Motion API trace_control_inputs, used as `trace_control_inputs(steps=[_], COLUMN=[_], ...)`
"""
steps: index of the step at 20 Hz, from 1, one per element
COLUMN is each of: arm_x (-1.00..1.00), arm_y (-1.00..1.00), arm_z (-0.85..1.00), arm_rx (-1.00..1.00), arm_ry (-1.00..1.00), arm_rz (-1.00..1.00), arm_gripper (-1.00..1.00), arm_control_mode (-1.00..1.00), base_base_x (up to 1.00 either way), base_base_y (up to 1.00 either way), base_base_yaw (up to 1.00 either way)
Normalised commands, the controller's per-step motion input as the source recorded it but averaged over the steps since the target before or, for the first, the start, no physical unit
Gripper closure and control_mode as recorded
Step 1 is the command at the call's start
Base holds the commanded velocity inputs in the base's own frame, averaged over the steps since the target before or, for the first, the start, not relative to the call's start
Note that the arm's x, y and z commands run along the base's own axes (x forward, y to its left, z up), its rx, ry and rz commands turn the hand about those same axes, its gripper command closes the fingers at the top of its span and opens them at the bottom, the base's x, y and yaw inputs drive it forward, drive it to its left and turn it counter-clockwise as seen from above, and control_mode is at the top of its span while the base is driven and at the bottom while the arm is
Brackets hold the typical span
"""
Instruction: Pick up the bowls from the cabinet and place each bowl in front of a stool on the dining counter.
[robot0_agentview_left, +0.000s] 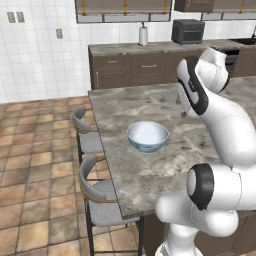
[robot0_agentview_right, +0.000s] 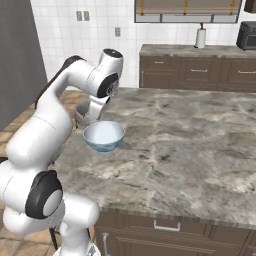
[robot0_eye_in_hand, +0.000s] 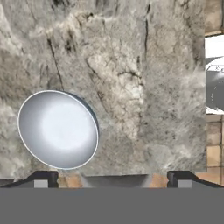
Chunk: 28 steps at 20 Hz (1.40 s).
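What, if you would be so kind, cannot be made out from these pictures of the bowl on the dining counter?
- Tool: hand view, bottom edge cuts the fingers; they stand wide apart, holding nothing.
- White bowl: its outer pattern is too small in the left base view; the hand view shows its inside.
- Near stool: left base view, the dining counter hides its far side.
- Far stool: likewise partly hidden.

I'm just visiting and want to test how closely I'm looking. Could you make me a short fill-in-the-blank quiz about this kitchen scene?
1. The white bowl sits upright on the stone ____.
2. Beside the dining counter stand ____ grey stools.
3. The gripper above the counter has its jaws ____.
4. The nearer stool stands on a floor of brown ____.

Missing words: counter; two; open; tiles
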Motion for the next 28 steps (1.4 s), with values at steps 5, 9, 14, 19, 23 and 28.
trace_control_inputs(steps=[5,9,14,19,23,28], arm_x=[-0.46,-0.46,-0.77,-0.96,-0.98,-1.0], arm_y=[-0.19,-0.27,-0.11,0.03,0.05,0.0], arm_z=[0.89,0.78,0.36,-0.49,-0.95,-0.24], arm_rx=[0.0,0.0,0.0,-0.03,-0.01,0.0], arm_ry=[0.33,0.31,0.29,0.1,0.01,-0.12], arm_rz=[0.0,0.0,0.0,-0.02,-0.01,-0.01], arm_gripper=[-1.0,-1.0,-1.0,-1.0,-1.0,-1.0], arm_control_mode=[-1.0,-1.0,-1.0,-1.0,-1.0,-1.0], base_base_x=[0.0,0.0,0.0,0.0,0.0,0.0], base_base_y=[0.0,0.0,0.0,0.0,0.0,0.0], base_base_yaw=[0.0,0.0,0.0,0.0,0.0,0.0])
